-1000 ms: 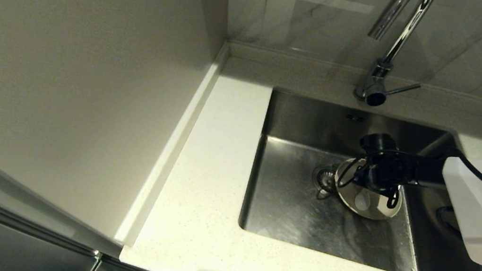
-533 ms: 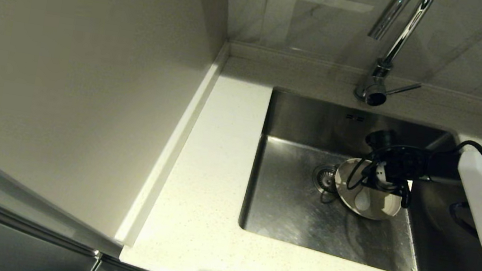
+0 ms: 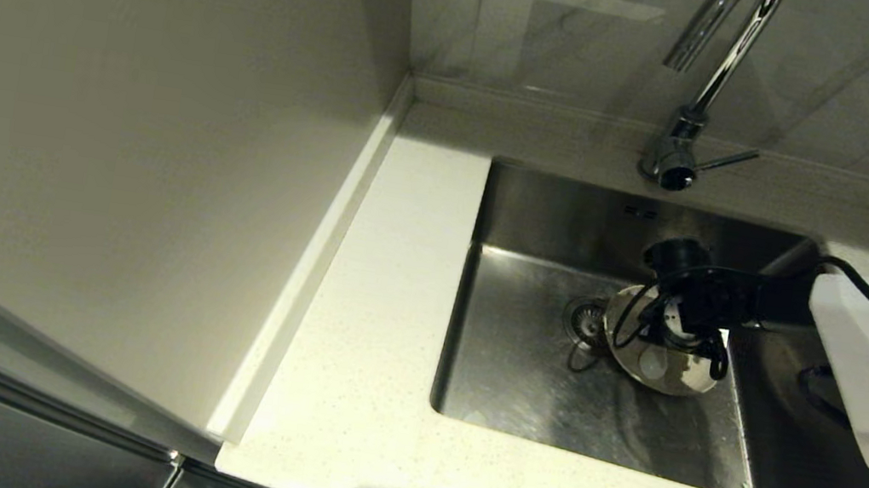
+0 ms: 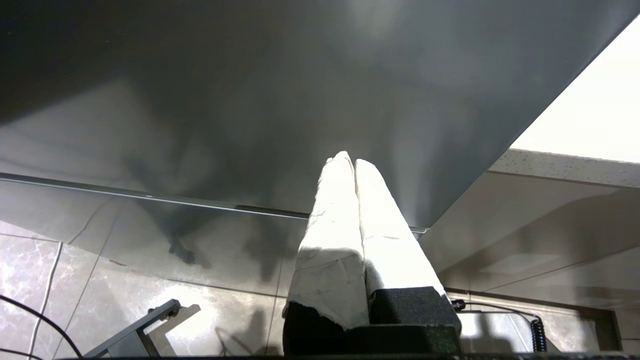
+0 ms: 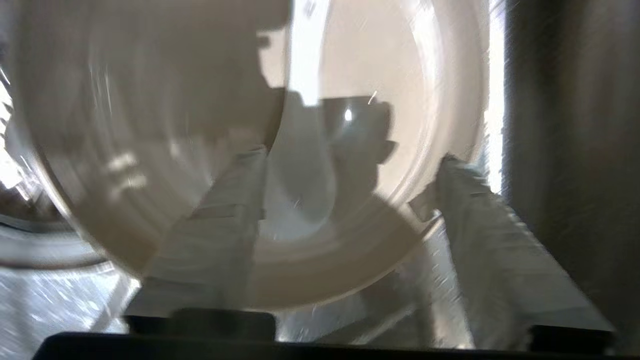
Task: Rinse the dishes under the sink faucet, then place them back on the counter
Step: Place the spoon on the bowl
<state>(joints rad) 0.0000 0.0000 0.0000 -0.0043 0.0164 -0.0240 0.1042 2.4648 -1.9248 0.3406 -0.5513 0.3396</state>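
The cream plate (image 3: 672,381) lies in the sink (image 3: 525,387), right of the drain strainer (image 3: 585,320). The white spoon (image 3: 651,363) rests in the plate. My right gripper (image 3: 680,341) hovers low over the plate's far right part. In the right wrist view it (image 5: 350,160) is open; one finger is over the plate's (image 5: 380,125) inside beside the spoon (image 5: 300,190), the other just outside the rim. The small white bowl is out of view. The sink faucet (image 3: 701,103) stands behind the basin. My left gripper (image 4: 348,161) is parked, shut and empty, below the counter.
The speckled counter (image 3: 369,338) runs along the sink's left and front. A plain beige wall panel (image 3: 113,144) rises at the left. The faucet's side lever (image 3: 727,160) points right. Two overflow slots (image 3: 640,213) mark the sink's back wall.
My right arm drew back to the right and slightly up, then came back left over the plate. Plate and spoon stay where they were.
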